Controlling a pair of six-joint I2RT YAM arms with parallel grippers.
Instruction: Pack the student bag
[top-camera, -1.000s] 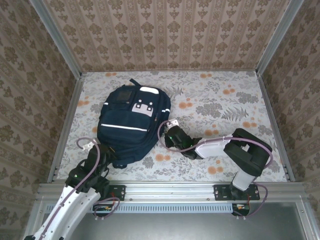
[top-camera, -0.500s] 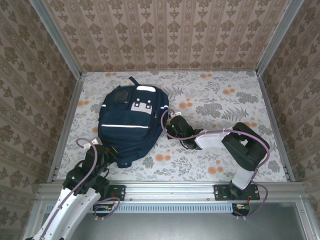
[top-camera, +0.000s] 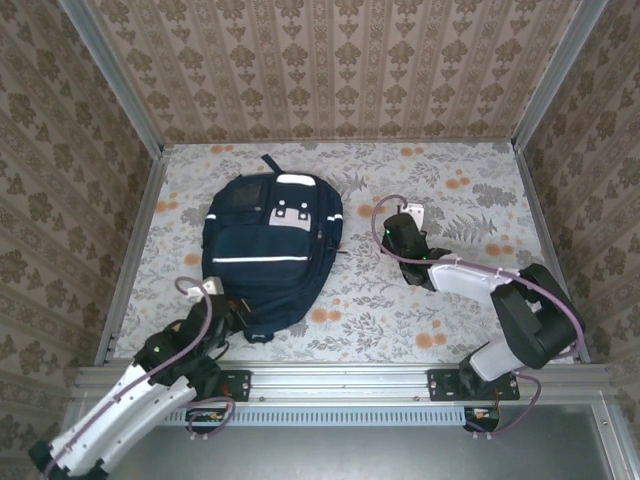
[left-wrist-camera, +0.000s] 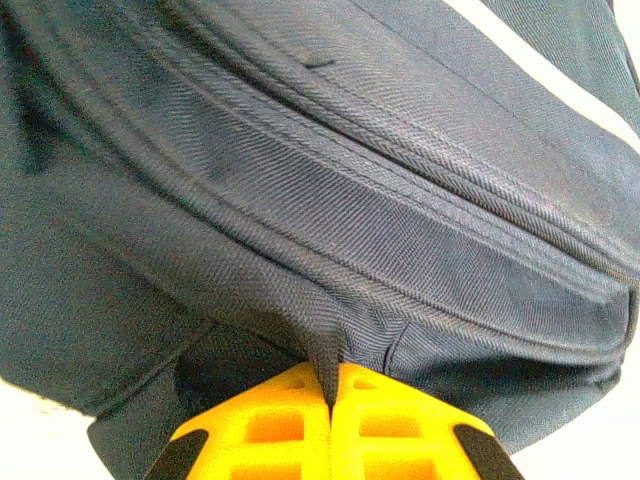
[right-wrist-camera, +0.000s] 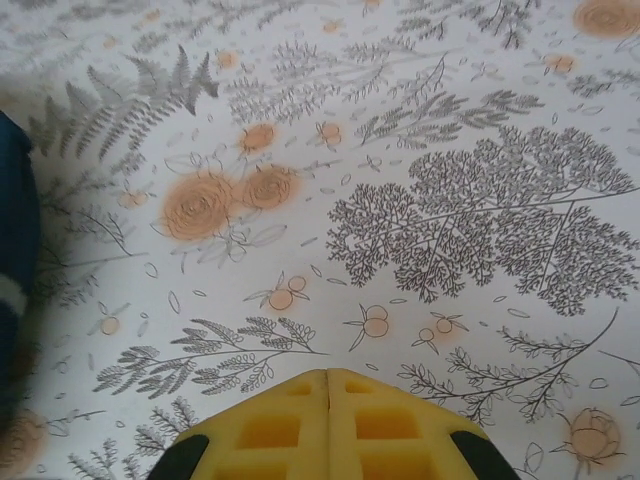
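Note:
The student bag (top-camera: 272, 250), a navy-blue backpack with a white stripe and a grey-white patch, lies flat on the left half of the floral table. At its near bottom edge my left gripper (top-camera: 232, 312) is shut on a fold of the bag's fabric. The left wrist view shows that navy fabric (left-wrist-camera: 330, 250) close up, a pinch of it caught between the yellow fingers (left-wrist-camera: 395, 425). My right gripper (top-camera: 398, 228) hovers over bare tablecloth right of the bag, shut with nothing in it. The right wrist view has the bag's edge (right-wrist-camera: 12, 250) at far left.
A floral tablecloth (top-camera: 450, 215) covers the table, which is walled in by patterned panels and metal rails (top-camera: 130, 250). A metal bar (top-camera: 340, 380) runs along the near edge by the arm bases. Bare cloth lies to the right of the bag.
My right gripper has pulled away from the bag's right side, moving right and further back. The left gripper has shifted right along the bag's bottom edge; the bag has turned slightly.

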